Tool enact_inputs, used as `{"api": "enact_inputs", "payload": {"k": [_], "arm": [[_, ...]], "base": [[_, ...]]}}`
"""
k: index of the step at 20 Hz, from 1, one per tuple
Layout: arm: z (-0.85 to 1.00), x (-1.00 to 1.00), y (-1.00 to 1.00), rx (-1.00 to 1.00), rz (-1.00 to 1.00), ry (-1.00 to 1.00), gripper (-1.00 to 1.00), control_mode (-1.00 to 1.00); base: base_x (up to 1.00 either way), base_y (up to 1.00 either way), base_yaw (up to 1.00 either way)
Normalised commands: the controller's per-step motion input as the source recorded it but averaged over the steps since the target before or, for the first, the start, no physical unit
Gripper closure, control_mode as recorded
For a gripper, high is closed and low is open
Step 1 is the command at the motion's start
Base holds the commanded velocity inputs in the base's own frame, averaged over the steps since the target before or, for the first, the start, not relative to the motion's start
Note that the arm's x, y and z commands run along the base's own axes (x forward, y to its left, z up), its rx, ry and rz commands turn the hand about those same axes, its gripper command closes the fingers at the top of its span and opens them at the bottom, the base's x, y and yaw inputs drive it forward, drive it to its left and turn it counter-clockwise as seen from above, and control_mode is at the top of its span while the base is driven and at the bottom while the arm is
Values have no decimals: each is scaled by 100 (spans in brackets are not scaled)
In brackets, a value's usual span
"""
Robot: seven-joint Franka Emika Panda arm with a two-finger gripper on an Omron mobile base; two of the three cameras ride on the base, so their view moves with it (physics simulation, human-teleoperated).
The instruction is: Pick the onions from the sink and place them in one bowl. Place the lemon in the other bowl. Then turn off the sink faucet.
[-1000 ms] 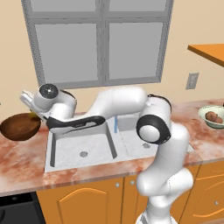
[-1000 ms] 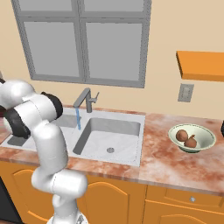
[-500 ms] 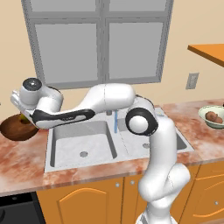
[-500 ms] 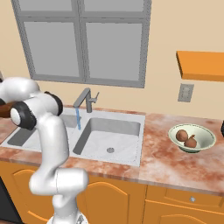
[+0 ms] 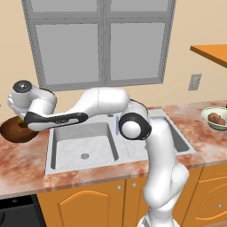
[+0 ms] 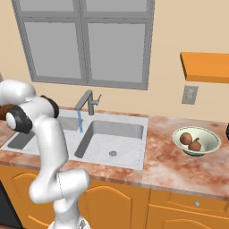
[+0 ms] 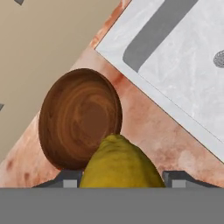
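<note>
Gripped the lemon [image 7: 120,164] in the hand [image 7: 118,177], hovering near the dark wooden bowl [image 7: 78,118]; needed centring above, then release.

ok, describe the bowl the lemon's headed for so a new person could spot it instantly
Start at the double sink under the window and follow the marbled counter past the left basin. The dark brown wooden bowl sits there, with the gripper holding the lemon above its edge. It is dark, deep and empty, unlike the pale green bowl holding two onions at the counter's other end.
</note>
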Motion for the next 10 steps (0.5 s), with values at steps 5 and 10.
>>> {"api": "enact_inputs", "payload": {"k": [5, 10], "arm": [[-46, 20, 0, 0, 0, 0, 100, -100], [-27, 71, 0, 0, -2, 0, 100, -100]], "base": [[0, 0, 0], [0, 0, 0]]}}
